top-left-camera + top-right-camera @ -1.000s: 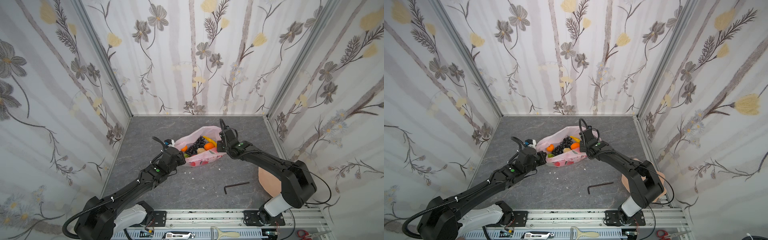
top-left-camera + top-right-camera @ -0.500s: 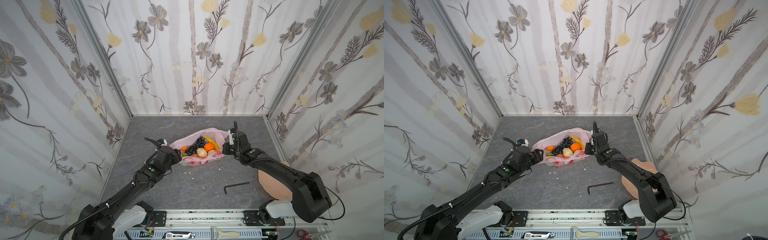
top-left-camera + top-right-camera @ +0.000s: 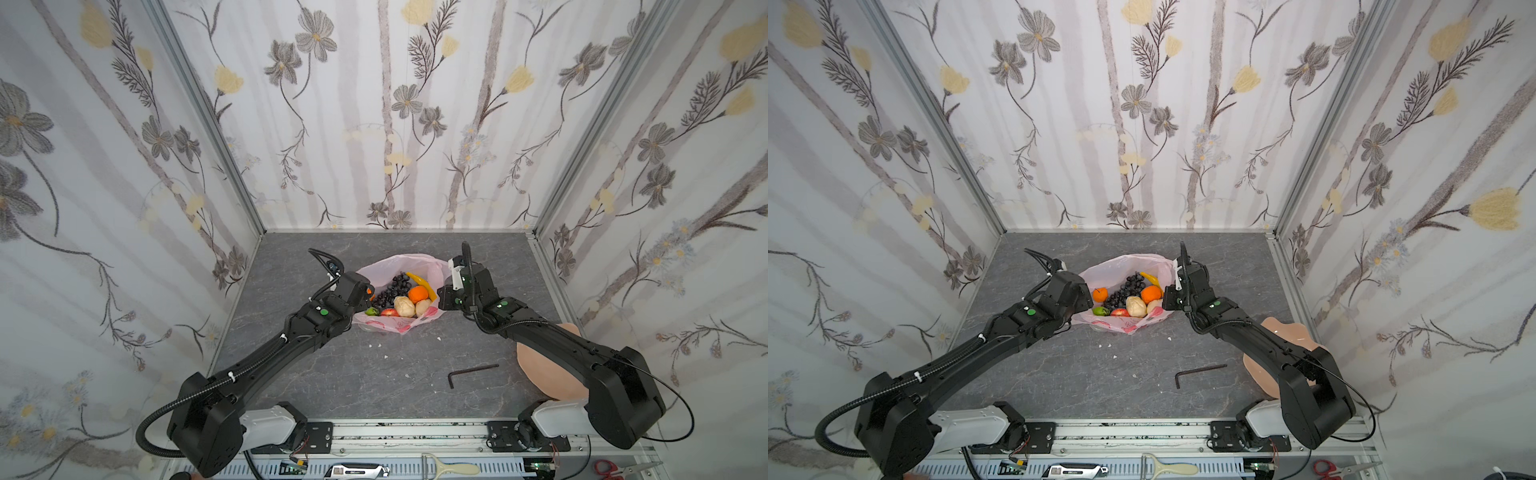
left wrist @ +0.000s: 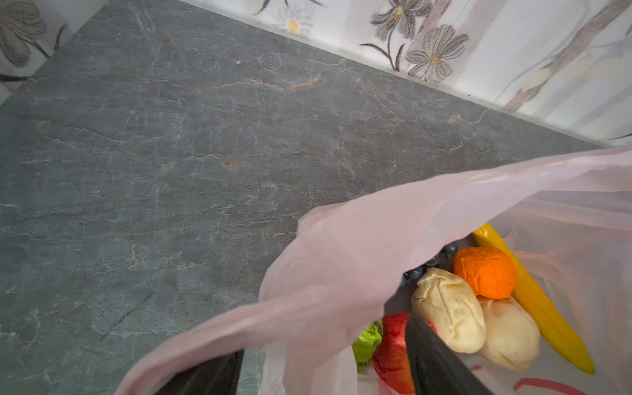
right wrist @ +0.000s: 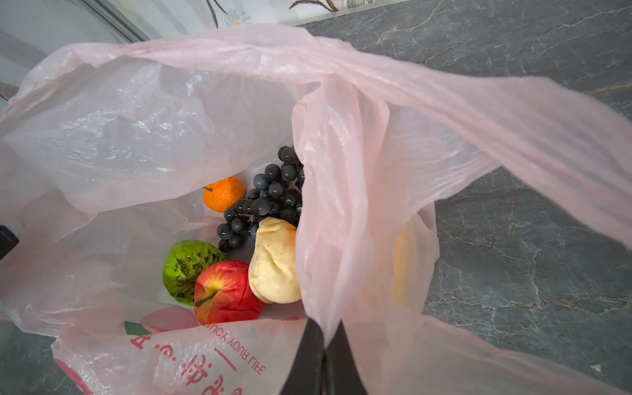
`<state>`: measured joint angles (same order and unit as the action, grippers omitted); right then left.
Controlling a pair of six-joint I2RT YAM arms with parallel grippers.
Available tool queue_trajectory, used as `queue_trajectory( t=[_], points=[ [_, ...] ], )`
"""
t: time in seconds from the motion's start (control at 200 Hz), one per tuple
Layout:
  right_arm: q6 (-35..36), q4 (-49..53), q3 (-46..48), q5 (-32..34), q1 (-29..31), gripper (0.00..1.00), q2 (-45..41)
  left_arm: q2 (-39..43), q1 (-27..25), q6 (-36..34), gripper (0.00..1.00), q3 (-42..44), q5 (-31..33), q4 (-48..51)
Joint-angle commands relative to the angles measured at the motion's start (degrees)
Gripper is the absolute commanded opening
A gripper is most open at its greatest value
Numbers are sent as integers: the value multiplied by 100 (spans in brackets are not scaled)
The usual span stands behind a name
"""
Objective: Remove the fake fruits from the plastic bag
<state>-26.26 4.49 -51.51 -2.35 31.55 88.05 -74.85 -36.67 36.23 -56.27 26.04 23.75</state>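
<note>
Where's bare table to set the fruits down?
Free: back-left table between left wall and plastic bag; front middle, between bag and hex key. Crowded: the bag's sides, with left claw and right claw there; front right, dish under the right arm.

Left claw (image 4: pixel 321 371), jaws now apart.

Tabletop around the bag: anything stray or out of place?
Yes. A black L-shaped hex key lies loose on the grey stone-look tabletop, nearer the arm bases than the translucent pale-pink plastic bag; it is a tool foreign to this task. A few small white flecks are scattered between them.
</note>
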Motion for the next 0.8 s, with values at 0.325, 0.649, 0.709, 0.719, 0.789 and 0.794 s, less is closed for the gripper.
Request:
queue_trajectory(
  t=[0.325, 0.649, 0.709, 0.719, 0.789, 0.794],
  points=[
    [173, -433, 231, -83, 142, 0, -143, -2406, 513, -604, 53, -1683, 602, 253],
    [-160, -1035, 763, -1068, -859, 0, -60, -2216, 2076, 50, 0, -555, -2015, -1087],
    [-261, -1185, 765, -1236, -841, 0, 13, -2149, 2099, 69, 0, -424, -2206, -1255],
    [-273, -1204, 765, -1262, -834, 0, 22, -2137, 2090, 60, 0, -427, -2228, -1264],
    [-311, -1271, 750, -1290, -772, 0, 78, -2083, 1943, -54, 0, -495, -2324, -1294],
    [-310, -1268, 744, -1288, -768, 0, 78, -2076, 1926, -67, 0, -506, -2324, -1294]
  ],
)
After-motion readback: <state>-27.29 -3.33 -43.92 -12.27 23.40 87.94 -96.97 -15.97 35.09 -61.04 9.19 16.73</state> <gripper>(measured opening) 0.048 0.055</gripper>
